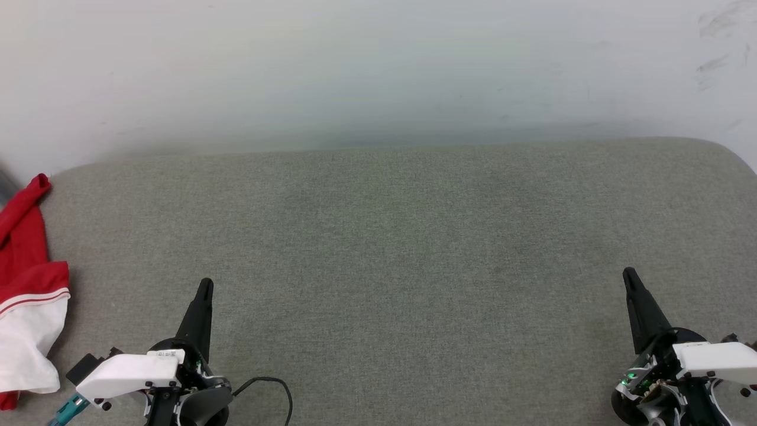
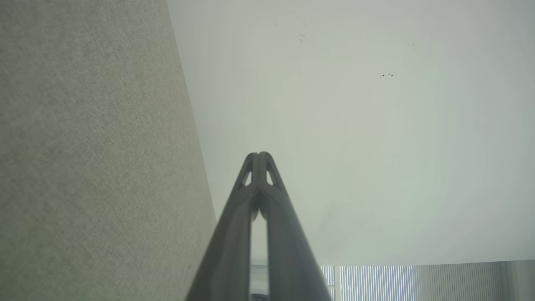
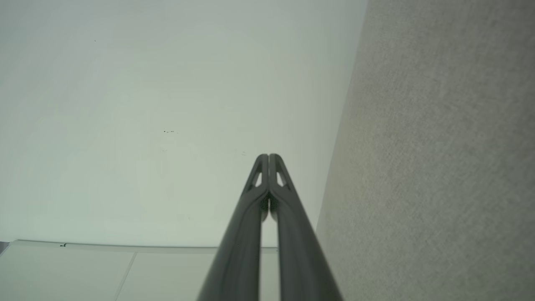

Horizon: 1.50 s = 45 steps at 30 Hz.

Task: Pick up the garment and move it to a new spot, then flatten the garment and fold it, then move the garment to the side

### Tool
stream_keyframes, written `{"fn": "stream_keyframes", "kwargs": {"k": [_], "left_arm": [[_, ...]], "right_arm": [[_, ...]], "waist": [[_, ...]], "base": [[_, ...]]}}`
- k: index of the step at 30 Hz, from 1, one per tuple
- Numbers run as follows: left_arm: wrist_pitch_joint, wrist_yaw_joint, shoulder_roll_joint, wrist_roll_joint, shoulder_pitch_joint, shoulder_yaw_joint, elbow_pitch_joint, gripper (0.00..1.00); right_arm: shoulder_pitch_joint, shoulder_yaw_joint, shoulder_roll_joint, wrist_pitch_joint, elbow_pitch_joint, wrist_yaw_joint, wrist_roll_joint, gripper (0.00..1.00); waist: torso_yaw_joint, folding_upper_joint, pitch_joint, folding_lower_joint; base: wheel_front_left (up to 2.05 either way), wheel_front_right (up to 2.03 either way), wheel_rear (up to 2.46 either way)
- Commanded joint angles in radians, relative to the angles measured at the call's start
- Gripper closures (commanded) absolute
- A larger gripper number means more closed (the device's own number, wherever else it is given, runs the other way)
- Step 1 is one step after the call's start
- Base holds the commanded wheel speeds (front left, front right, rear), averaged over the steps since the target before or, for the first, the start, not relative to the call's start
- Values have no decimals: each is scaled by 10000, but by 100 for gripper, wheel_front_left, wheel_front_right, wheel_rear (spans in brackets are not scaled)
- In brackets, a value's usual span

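The garment (image 1: pixel 26 296) lies bunched at the far left edge of the head view, red above with a striped band and a white sleeve below, partly cut off by the frame; its print is hidden. My left gripper (image 1: pixel 204 286) rests at the lower left, well right of the garment, fingers pressed together and empty. My right gripper (image 1: pixel 628 275) sits at the lower right, also shut on nothing. In the left wrist view the left gripper (image 2: pixel 259 155) has its tips touching; the right wrist view shows the right gripper (image 3: pixel 268 156) the same way.
A grey fabric surface (image 1: pixel 390 248) spreads across the head view, ending at a white wall (image 1: pixel 355 65) behind. Its far right corner is rounded (image 1: pixel 730 154). A black cable (image 1: pixel 275 387) loops beside my left wrist. Window blinds (image 2: pixel 376 282) appear in the left wrist view.
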<state>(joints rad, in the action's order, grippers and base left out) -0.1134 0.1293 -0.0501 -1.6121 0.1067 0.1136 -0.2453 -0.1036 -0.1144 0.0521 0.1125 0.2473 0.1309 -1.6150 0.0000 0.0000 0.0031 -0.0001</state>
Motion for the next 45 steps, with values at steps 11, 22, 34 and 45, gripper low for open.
{"fn": "stream_keyframes", "kwargs": {"k": [11,22,34,45], "left_arm": [[-42,38,10,-17,55,16,-4,100],[-42,38,10,-17,56,13,-4,100],[268,-2,15,-77,-16,-416,119,0],[766,2,11,6,19,-985,736,0]], "right_arm": [[-118,-2,-25,19,12,-3,53,100],[-118,0,-25,17,12,-2,51,100],[182,166,-6,-305,-150,-2,165,0],[300,399,-7,-832,-732,-2,501,0]], "waist": [[0,0,0,1],[0,0,0,1],[-3,0,8,1],[-5,0,6,1]], "base": [[0,0,0],[0,0,0],[0,0,0],[0,0,0]]}}
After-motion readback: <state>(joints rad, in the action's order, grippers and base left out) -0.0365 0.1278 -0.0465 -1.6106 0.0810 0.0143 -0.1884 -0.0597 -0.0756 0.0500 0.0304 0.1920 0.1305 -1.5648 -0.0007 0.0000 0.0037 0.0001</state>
